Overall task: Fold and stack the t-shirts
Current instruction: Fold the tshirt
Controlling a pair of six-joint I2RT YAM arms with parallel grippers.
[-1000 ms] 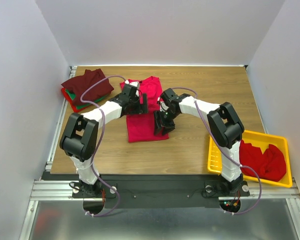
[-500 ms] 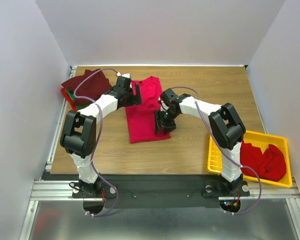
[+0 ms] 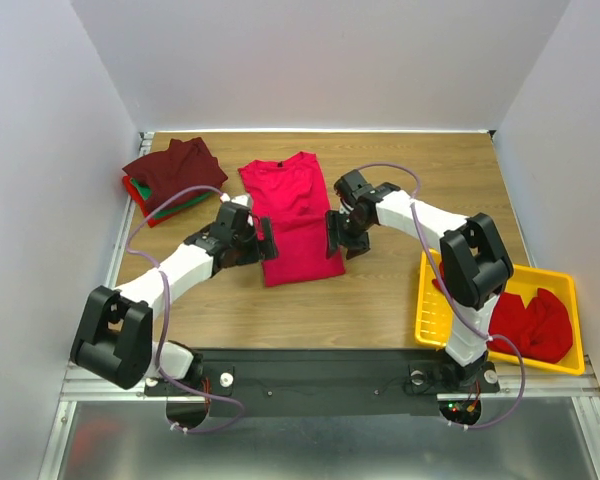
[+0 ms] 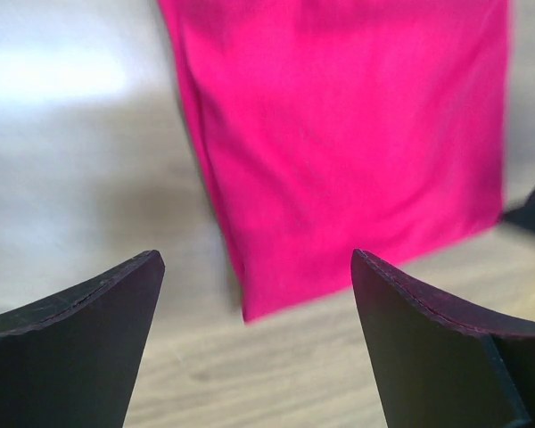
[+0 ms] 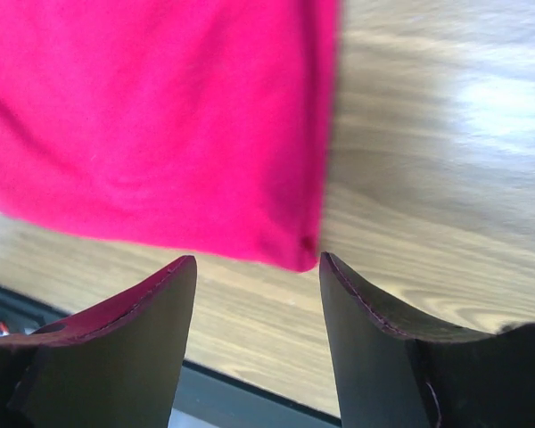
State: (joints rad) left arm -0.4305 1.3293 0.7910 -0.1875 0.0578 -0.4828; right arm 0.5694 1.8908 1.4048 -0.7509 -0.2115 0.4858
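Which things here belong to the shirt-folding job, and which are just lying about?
Part of the job:
- flat red shirt, mid-table
- folded stack, far left, maroon on top
- red shirt heap in the tray

Just there:
- yellow tray
- table

The shirt (image 3: pixel 290 215) is crimson, the table (image 3: pixel 430 180) brown wood-grain, the stack (image 3: pixel 175 172) maroon, green and red, the tray (image 3: pixel 540 272) yellow.

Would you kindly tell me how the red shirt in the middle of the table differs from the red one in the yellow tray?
The middle shirt lies flat in a long strip, collar at the far end; the tray shirt is a crumpled heap. The middle shirt rests on the table; the tray shirt sits in the yellow tray. Both are red.
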